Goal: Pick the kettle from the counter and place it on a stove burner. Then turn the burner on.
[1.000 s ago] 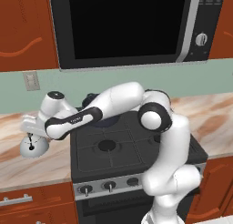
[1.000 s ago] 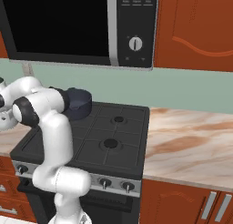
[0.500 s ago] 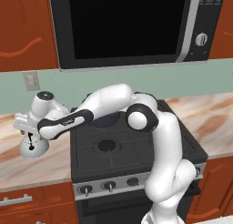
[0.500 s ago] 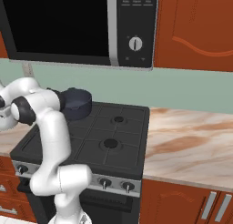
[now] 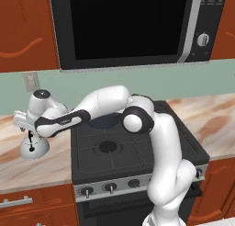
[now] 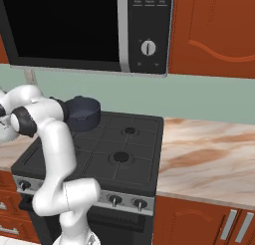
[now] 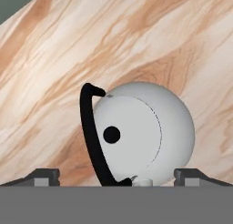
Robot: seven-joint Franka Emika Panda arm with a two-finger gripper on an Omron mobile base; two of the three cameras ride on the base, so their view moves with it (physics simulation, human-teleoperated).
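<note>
Directly beneath the hand, the gripper (image 7: 116, 177) stands spread wide, its two tips at either side of the kettle (image 7: 141, 132) with nothing between them yet; judging by that, the reach is lined up to take the thin black handle (image 7: 91, 136), which arches over the dome beside the black knob (image 7: 111, 134). That kettle sits upright on the marbled tabletop (image 5: 41, 170), just left of the cooktop (image 5: 137, 151) and apart from it, so the arm stretches far to the left to get over it. Further across, the widest burner (image 5: 108, 147) lies bare under its grates, a likely landing spot. Behind it, a dark two-handled pot (image 6: 82, 112) occupies the rear left burner.
</note>
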